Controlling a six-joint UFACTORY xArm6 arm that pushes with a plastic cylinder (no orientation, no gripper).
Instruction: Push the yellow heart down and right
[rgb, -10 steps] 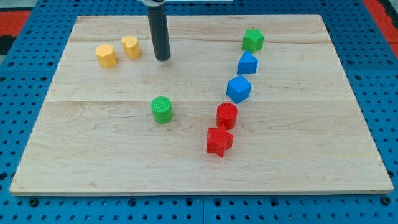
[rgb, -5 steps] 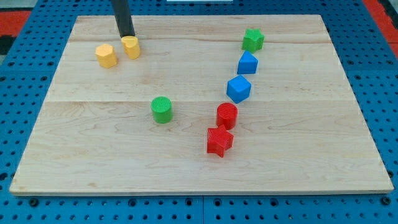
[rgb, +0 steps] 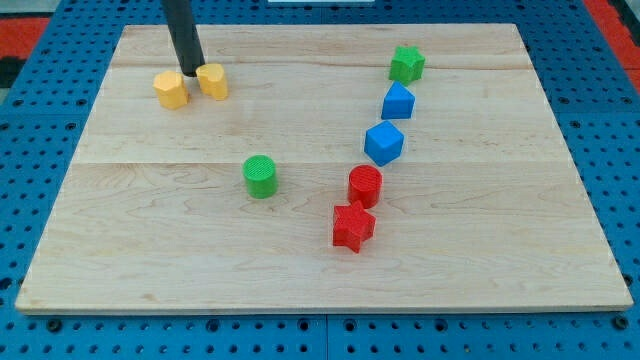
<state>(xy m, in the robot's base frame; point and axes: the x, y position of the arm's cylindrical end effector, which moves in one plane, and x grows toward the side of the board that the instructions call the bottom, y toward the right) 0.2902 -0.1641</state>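
Yellow heart (rgb: 212, 80) sits near the view's top left of the wooden board (rgb: 300, 260), with my tip (rgb: 190, 73) wedged right between it and the yellow hexagonal block (rgb: 170, 89), touching or very nearly touching the heart's left edge. No pincer on this rig, just a bare rod, so nothing open, nothing shut, nothing held. Looks like a decent setup for shoving right, but pretty tight: contact low on the heart's left side could just spin it or send it straight right instead of down and right. Could also clip the hexagonal one and drag it along. Further down that diagonal sits the green cylinder (rgb: 260, 176), well apart for now, though a long push might bump it.
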